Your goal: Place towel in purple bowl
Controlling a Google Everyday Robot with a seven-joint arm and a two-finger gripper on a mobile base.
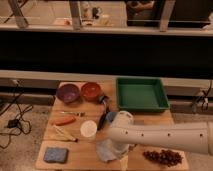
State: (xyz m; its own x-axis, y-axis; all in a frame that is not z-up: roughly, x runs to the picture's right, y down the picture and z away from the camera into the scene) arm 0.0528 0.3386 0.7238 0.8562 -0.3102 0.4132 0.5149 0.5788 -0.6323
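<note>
The towel [105, 150] is a crumpled pale grey-blue cloth lying near the front edge of the wooden table [80, 141]. The purple bowl [67, 93] stands empty at the table's back left. My white arm reaches in from the right. Its gripper [116, 146] points down at the towel's right edge, mostly hidden under the wrist. Whether it touches the towel does not show.
A red bowl [91, 91] stands beside the purple one, with a green tray [141, 93] at the back right. A carrot [64, 120], a white cup [88, 129], a blue sponge [55, 154], a dark utensil [102, 120] and a dark red heap [162, 157] lie around.
</note>
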